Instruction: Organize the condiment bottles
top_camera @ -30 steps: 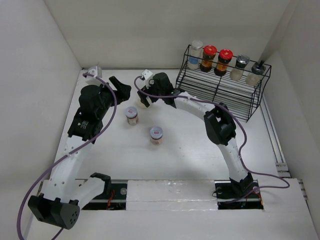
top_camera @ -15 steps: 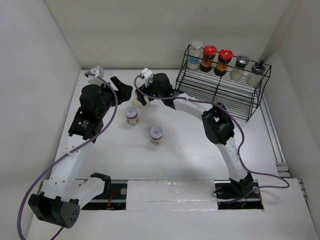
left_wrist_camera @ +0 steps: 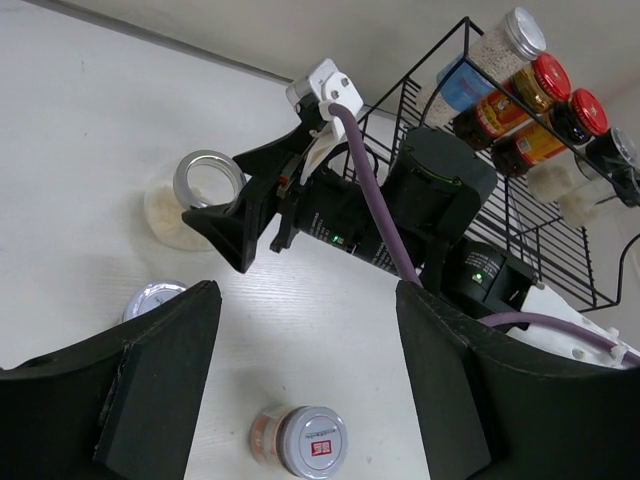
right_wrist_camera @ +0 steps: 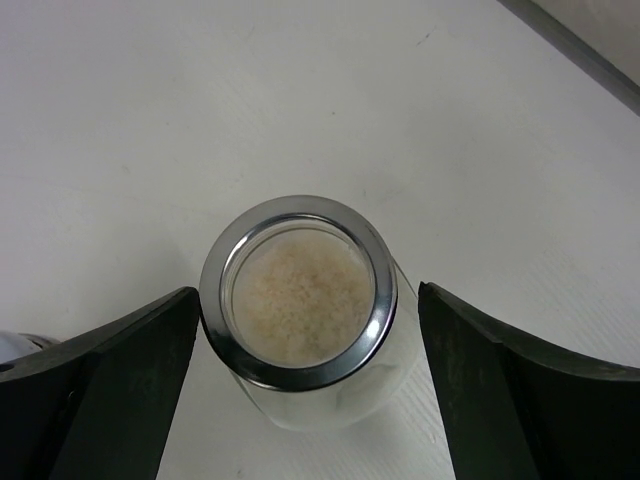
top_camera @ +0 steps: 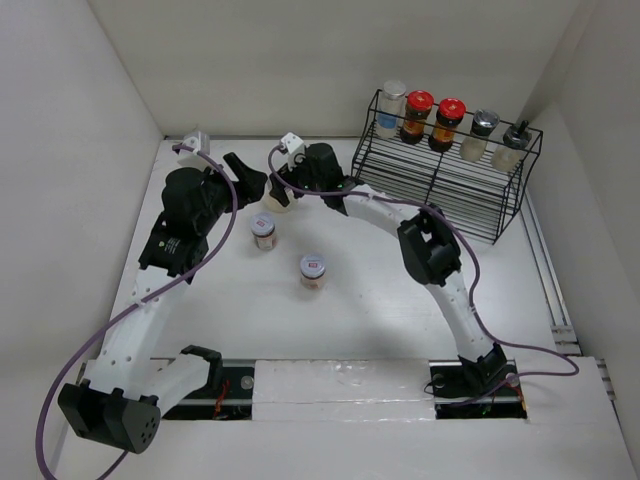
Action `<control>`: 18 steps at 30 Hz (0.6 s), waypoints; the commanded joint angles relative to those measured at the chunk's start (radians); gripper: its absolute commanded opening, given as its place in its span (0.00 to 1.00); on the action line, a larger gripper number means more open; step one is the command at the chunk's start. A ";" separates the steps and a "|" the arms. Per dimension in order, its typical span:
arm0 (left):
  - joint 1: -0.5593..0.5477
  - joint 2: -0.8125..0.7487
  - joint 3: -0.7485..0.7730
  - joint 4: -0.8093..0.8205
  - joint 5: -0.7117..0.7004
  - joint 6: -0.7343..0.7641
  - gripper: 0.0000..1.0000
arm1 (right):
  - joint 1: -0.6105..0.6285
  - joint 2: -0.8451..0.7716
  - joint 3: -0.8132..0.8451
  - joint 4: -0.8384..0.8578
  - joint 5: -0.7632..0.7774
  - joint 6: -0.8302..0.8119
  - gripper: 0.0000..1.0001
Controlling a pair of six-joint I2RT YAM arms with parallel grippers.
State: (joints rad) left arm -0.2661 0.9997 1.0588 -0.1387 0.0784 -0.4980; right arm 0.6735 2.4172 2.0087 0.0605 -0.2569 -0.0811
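A: Silver rim, pale grains inside: has the right gripper [right_wrist_camera: 308, 295] got hold of that jar [right_wrist_camera: 298, 305] yet?

B: Not gripped, I'd say. The jaws stand wide apart with the jar upright on the table [right_wrist_camera: 300, 100] between them. One finger [right_wrist_camera: 120, 390] is almost at the rim, and the other shows a plain gap. It brackets the jar without pinching it.

A: And the left gripper [left_wrist_camera: 308, 300]?

B: Spread wide too, holding nothing. It hangs just beside the right gripper, facing it, with the same jar a little beyond its fingertips.

A: How much is sorted?

B: Five bottles line the top tier of the rack [top_camera: 440, 185], well off to the right gripper's side, back along its own arm. They are the blue-labelled bottle [top_camera: 391, 110], a red-capped bottle [top_camera: 417, 115], its red-capped twin [top_camera: 448, 120], a silver-lidded bottle [top_camera: 482, 133] and a dark-topped bottle [top_camera: 513, 145].

A: What's left?

B: Three, by my count: the jar between the right fingers, a second jar [top_camera: 264, 231] just behind the two grippers towards the arm bases, and a third jar [top_camera: 313, 270] somewhat farther back that way. I'd judge it rather more than half done. The step in hand looks like closing on the first of those three and lifting it.
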 commanded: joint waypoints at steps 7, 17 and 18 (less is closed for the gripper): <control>0.005 -0.006 0.018 0.044 0.023 0.009 0.67 | -0.003 0.054 0.113 0.029 -0.031 0.043 0.89; 0.005 -0.016 0.018 0.044 0.012 0.009 0.67 | -0.003 -0.033 -0.025 0.094 0.011 0.063 0.53; 0.005 -0.016 0.018 0.044 0.012 0.009 0.67 | -0.003 -0.058 -0.051 0.113 -0.014 0.063 0.53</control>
State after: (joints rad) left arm -0.2661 0.9997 1.0588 -0.1387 0.0795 -0.4980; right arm 0.6727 2.4405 2.0182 0.1139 -0.2573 -0.0441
